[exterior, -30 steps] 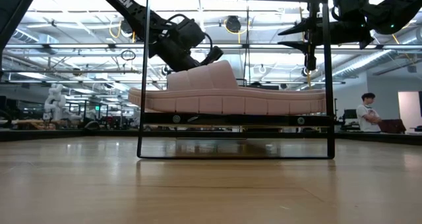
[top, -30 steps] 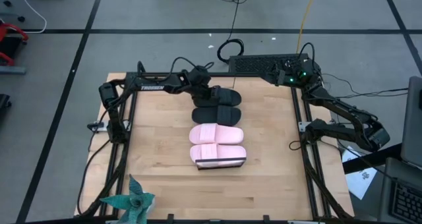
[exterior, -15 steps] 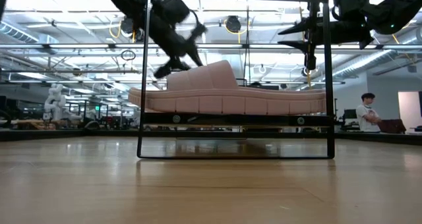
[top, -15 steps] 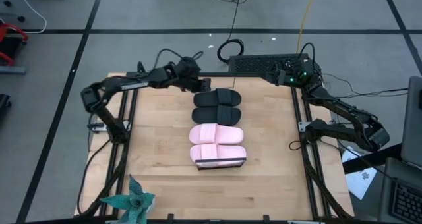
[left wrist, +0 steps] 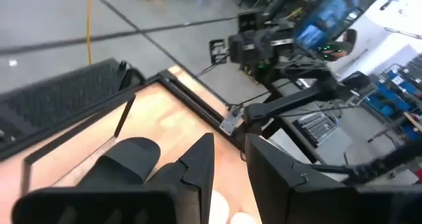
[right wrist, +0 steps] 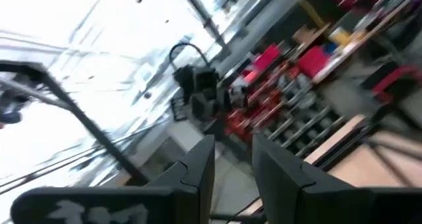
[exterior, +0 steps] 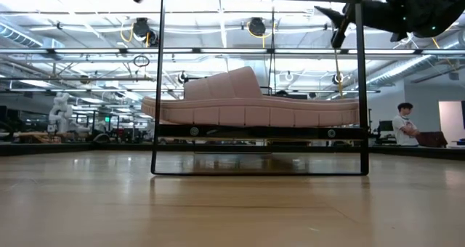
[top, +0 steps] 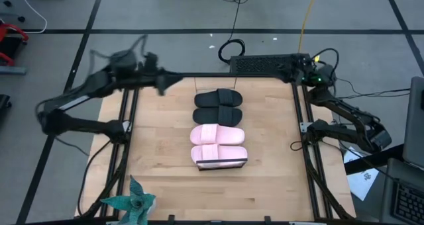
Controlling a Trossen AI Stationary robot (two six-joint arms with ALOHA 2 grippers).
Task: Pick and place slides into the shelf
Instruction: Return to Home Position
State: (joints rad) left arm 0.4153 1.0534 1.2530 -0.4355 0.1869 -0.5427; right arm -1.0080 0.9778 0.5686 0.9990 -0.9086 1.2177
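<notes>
Four slides lie side by side in a row on the shelf (top: 222,164), soles down: two black ones (top: 217,106) toward the far side and two pale pink ones (top: 218,143) toward the near side. In the low view the nearest pink slide (exterior: 247,102) rests on the shelf's board (exterior: 258,131) inside its dark frame. My left gripper (top: 160,82) hangs high over the table's far left, away from the slides, its fingers (left wrist: 198,165) a narrow gap apart with nothing between. My right gripper (top: 299,65) hovers high at the far right corner, also narrowly open and empty.
A teal paper pinwheel (top: 129,205) lies at the table's near left edge. A black keyboard-like box (top: 262,64) sits past the far edge. Bare wood (top: 159,145) lies on both sides of the shelf. A person (exterior: 403,123) sits in the room behind.
My left gripper has risen from above the far black slide and swung back toward the table's far left corner, rolling as it went. My right gripper has tipped its fingers upward and risen slightly. The four slides have stayed in place.
</notes>
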